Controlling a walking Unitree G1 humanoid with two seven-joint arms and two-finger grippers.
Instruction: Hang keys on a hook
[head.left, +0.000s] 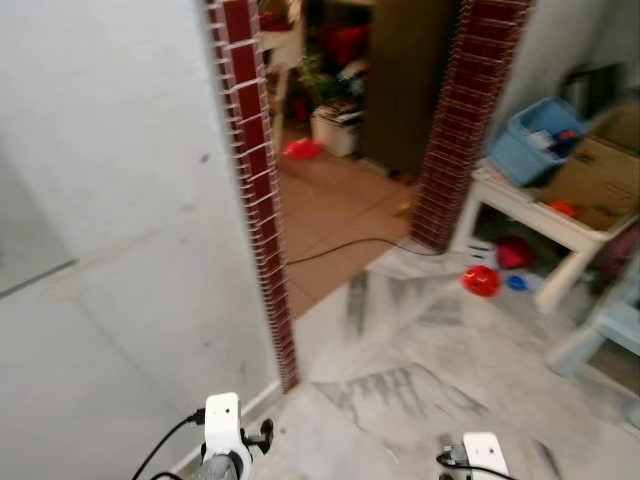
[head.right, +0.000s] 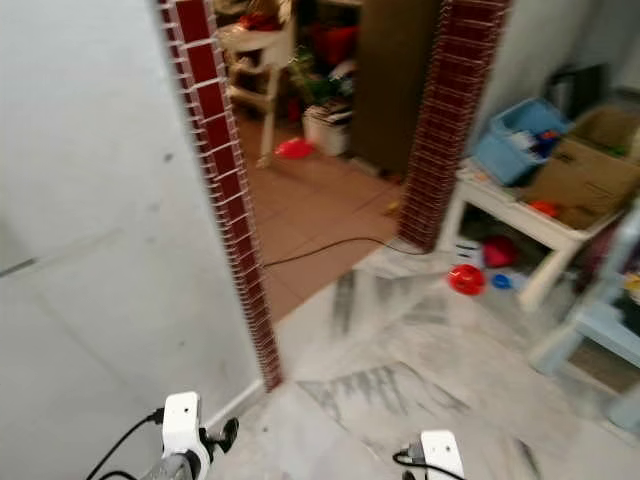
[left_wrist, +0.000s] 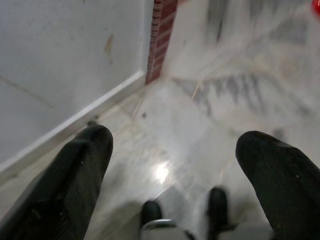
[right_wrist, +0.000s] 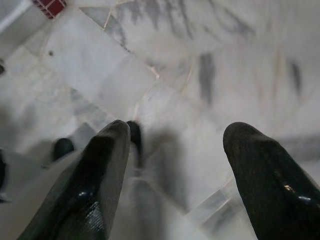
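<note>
Left wrist view: left gripper (left_wrist: 172, 165) black fingers spread, empty, over grey-veined marble floor (left_wrist: 240, 100); right gripper (right_wrist: 175, 165) likewise spread, empty; find keys, hook first

- A lived-in home: grey-veined white marble floor (head.left: 420, 400) spreads below the parted black fingers (left_wrist: 75, 180) of both grippers.
- A plain white wall (head.left: 110, 200) edged with dark red tiles (head.left: 262, 200) lies beyond the left fingers.
- Farther ahead: a white wooden bench (head.left: 540, 215) with a blue plastic basket (head.left: 535, 140), a brown cardboard box (head.left: 600, 175) and red toys (head.left: 481, 280) beneath.
</note>
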